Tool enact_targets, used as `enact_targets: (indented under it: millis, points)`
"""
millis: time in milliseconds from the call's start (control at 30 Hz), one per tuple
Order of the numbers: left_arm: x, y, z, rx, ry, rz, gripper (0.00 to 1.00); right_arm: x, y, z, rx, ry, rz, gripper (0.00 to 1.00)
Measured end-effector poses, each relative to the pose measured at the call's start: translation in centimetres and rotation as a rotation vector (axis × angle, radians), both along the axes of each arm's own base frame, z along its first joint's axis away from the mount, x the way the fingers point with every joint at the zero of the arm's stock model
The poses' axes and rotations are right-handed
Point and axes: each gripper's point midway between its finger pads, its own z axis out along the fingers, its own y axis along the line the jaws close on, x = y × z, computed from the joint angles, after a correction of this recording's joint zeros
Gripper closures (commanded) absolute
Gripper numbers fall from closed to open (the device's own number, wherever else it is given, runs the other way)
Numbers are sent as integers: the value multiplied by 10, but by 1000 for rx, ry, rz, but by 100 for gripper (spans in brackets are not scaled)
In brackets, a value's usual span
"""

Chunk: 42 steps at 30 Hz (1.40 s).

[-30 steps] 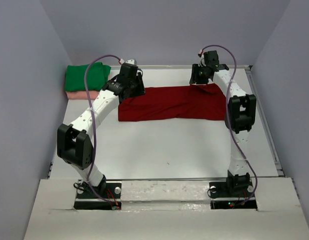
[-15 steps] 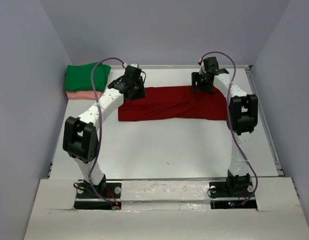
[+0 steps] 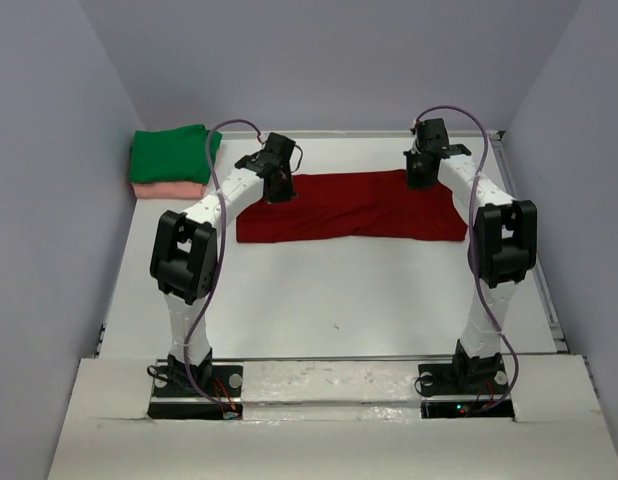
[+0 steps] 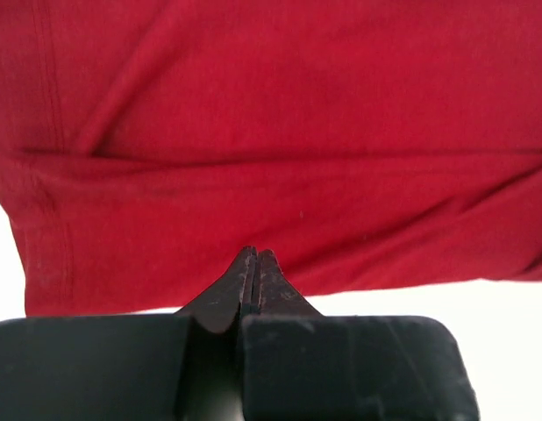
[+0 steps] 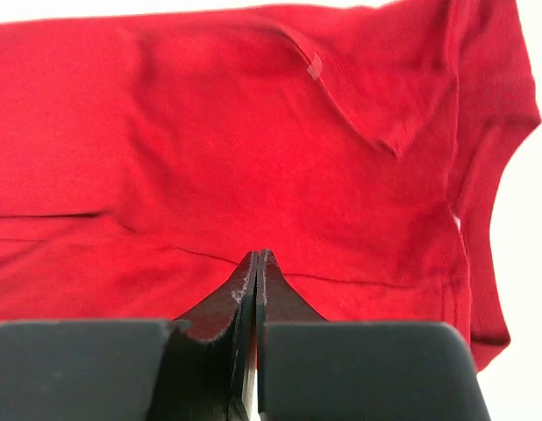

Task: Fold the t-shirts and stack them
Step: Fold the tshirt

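Bright, even light w/ soft shadows; wrist cams' near foreground slightly blurred.

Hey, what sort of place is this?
Probably a robotics lab test cell: two robot arms bolted to a white table, plain grey walls boxing it in, a dark red t-shirt laid out.

The table (image 3: 329, 300) lies open near of the dark red t-shirt (image 3: 359, 205), while the green t-shirt (image 3: 169, 155) atop the pink t-shirt (image 3: 167, 190) blocks the far-left corner.

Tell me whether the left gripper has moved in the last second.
Yes. The left gripper has come down over the red shirt's left end, while the folded green shirt lies where it did.
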Motion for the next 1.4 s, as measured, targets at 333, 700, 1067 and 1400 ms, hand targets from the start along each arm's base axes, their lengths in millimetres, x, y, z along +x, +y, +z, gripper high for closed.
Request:
enact_targets:
  millis: [333, 700, 1067, 1400]
  points:
    - [19, 4, -10, 15, 35, 11, 100, -7, -21, -41, -67, 99, -106, 100]
    - [62, 20, -47, -36, 135, 36, 100, -16, -45, -59, -91, 170, -224, 100]
    - [96, 30, -68, -100, 166, 36, 100, -27, -58, -63, -153, 200, -262, 100]
    - [94, 37, -81, -125, 220, 50, 100, -38, -63, -71, -183, 241, -273, 100]
